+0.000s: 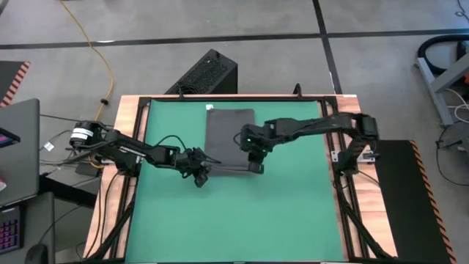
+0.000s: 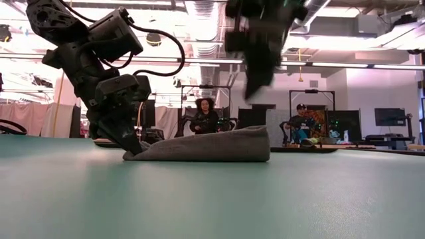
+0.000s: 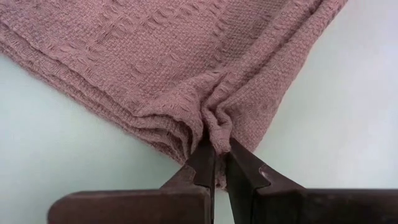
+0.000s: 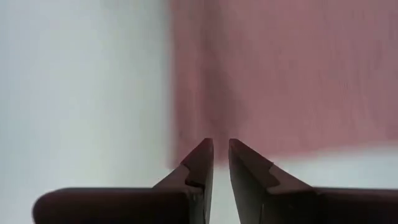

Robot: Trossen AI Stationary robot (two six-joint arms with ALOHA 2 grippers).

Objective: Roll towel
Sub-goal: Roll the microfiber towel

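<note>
The dark grey towel lies on the green mat, a small white tag at its far edge. Its near end is bunched into a thick fold. My left gripper is down at the towel's near left corner and shut on it. My right gripper hangs well above the towel's near right part, its fingers a narrow gap apart with nothing between them. My left gripper pinches the towel's near left corner between its two fingers, where several layers of cloth gather into a pucker. The fingers slant down at it from the table's left and near side. The corner sits low at the mat, and the rest of the towel lies on the mat.
The mat has free room on the near side and to the right of the towel. A black box stands beyond the table's far edge and a laptop to the left. People sit in the room behind.
</note>
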